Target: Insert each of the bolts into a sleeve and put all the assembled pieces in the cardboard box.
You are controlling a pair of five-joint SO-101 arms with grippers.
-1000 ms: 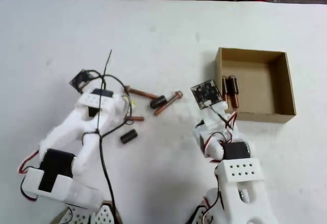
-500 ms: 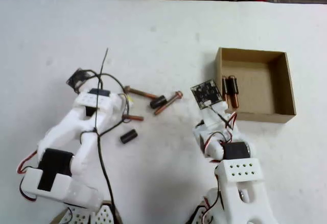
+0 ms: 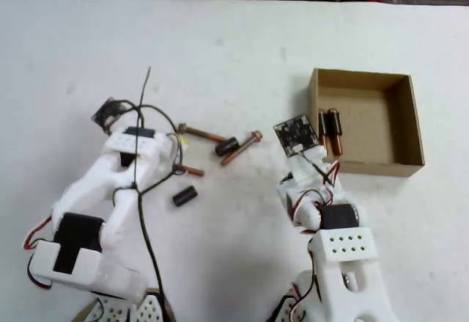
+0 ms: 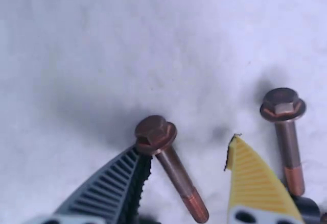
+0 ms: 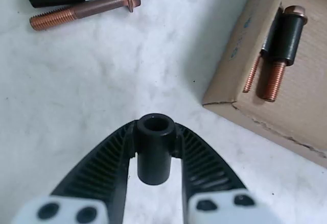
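My left gripper [image 4: 189,150] stands open over the table with a copper bolt [image 4: 173,175] lying between its fingers, the bolt's head against the black finger [image 4: 115,188]. In the high view this bolt [image 3: 192,169] lies by the left arm's tip. A second bolt [image 4: 283,132] lies just beyond the yellow finger [image 4: 253,183], its tip against a black sleeve [image 3: 226,146]. My right gripper [image 5: 154,132] is shut on an upright black sleeve [image 5: 154,157], held close to the corner of the cardboard box [image 3: 414,124]. Assembled pieces [image 3: 331,131] lie inside the box.
A third bolt [image 3: 242,147] lies between the two arms beside the second one. A loose black sleeve [image 3: 185,196] lies on the table near the left arm. The box's near wall [image 5: 240,66] rises just beyond the right gripper.
The left arm has shifted slightly toward the far left. The right arm and the parts on the table have stayed put, except the bolt at the left gripper, which has shifted slightly.
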